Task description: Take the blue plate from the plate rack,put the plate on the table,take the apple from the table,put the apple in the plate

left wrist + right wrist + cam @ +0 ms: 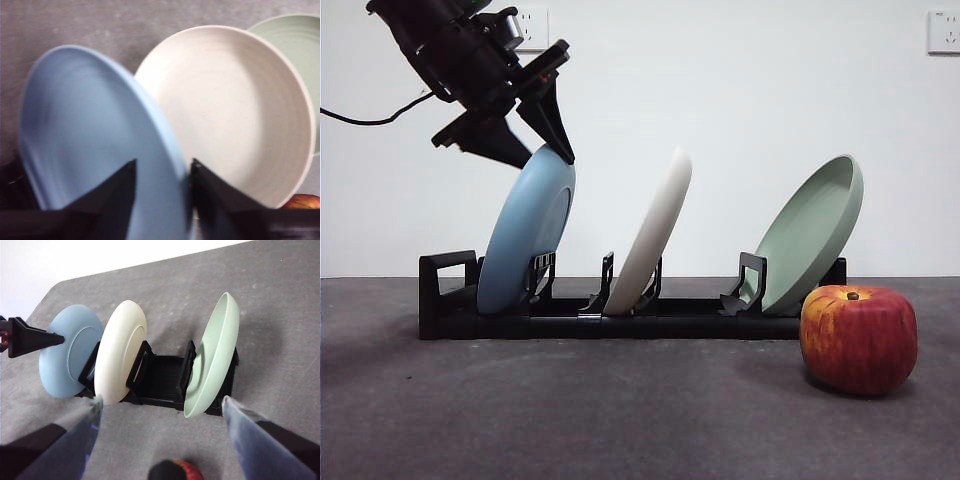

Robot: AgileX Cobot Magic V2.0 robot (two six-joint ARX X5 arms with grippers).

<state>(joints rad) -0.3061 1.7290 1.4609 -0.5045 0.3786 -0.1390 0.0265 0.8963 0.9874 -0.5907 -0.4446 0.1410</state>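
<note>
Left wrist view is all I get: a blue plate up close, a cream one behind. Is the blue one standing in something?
Observer: Yes, the blue plate leans in the end slot of a black plate rack.
Visitor: Where's the apple? I see a red sliver.
Observer: The apple sits on the table by the rack's other end, near the green plate.
Visitor: And the other arm?
Observer: The right gripper hangs open, looking down on the rack.

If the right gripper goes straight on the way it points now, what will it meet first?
Probably the apple, which lies low between the open jaws of the right gripper. The plate rack stands beyond it. Depth is hard to judge here.
</note>
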